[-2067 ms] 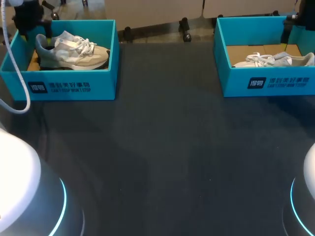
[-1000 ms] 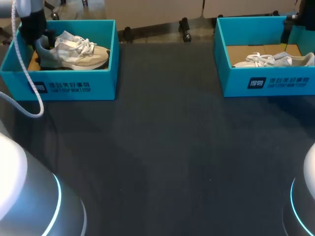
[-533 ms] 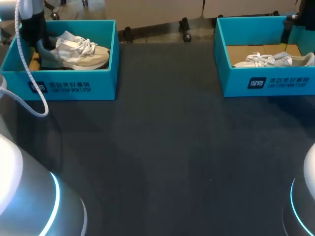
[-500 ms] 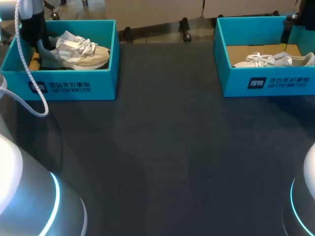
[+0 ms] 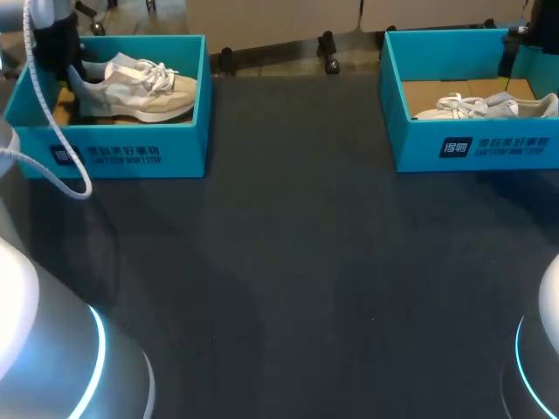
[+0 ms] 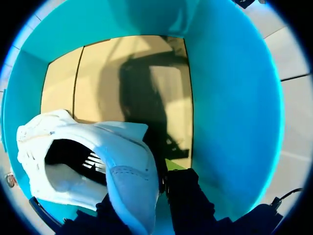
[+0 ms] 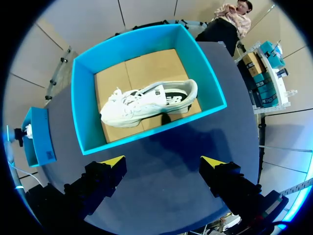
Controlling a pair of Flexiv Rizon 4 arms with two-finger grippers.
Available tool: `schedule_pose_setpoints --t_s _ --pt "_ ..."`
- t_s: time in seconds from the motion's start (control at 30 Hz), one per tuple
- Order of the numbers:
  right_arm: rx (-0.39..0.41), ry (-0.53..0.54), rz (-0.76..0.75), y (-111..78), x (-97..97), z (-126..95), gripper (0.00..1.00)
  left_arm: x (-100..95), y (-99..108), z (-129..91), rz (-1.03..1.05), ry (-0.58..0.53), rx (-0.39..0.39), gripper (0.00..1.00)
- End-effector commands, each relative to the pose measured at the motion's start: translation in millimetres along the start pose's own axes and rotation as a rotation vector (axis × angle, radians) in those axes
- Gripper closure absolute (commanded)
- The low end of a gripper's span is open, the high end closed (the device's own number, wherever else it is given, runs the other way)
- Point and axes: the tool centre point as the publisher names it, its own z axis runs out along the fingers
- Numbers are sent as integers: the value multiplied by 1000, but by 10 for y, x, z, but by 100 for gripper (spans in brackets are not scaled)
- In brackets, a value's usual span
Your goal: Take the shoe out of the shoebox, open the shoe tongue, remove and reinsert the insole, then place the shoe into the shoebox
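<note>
Taking-out is in hand: the shoe (image 6: 98,156) is gripped at its heel by the left fingers (image 6: 186,196) inside the far-left box (image 5: 175,140). A lift clear onto the bench (image 5: 297,262) is needed next. The right fingers (image 7: 111,161) are spread.

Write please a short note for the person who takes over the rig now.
Left gripper: shut on the shoe at its heel, inside the left box.
Right gripper: open, empty, above the right box, which holds a second shoe.
Done: grasp only.
Left: lift the shoe out, open the tongue, take the insole out and put it back, return the shoe.
</note>
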Motion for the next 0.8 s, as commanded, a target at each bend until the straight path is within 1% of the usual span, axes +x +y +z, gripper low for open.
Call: schedule_pose_setpoints --t_s 0.03,0.2,0.43,0.57,0.7,0.8 --pt "-1 1 0 -5 -3 2 0 74 61 -176 -5 -13 0 100" --pt "-1 1 0 -5 -3 2 0 93 103 -228 -19 -7 -17 100" --pt "-1 1 0 -5 -3 2 0 134 79 -335 -17 -4 -30 100" --pt "-1 1 0 -5 -3 2 0 169 56 -477 -33 -13 -37 100" --pt "-1 1 0 -5 -3 2 0 180 0 -646 -47 -25 -68 100" --pt "-1 1 0 -5 -3 2 0 182 -31 -771 -57 -34 -75 100"
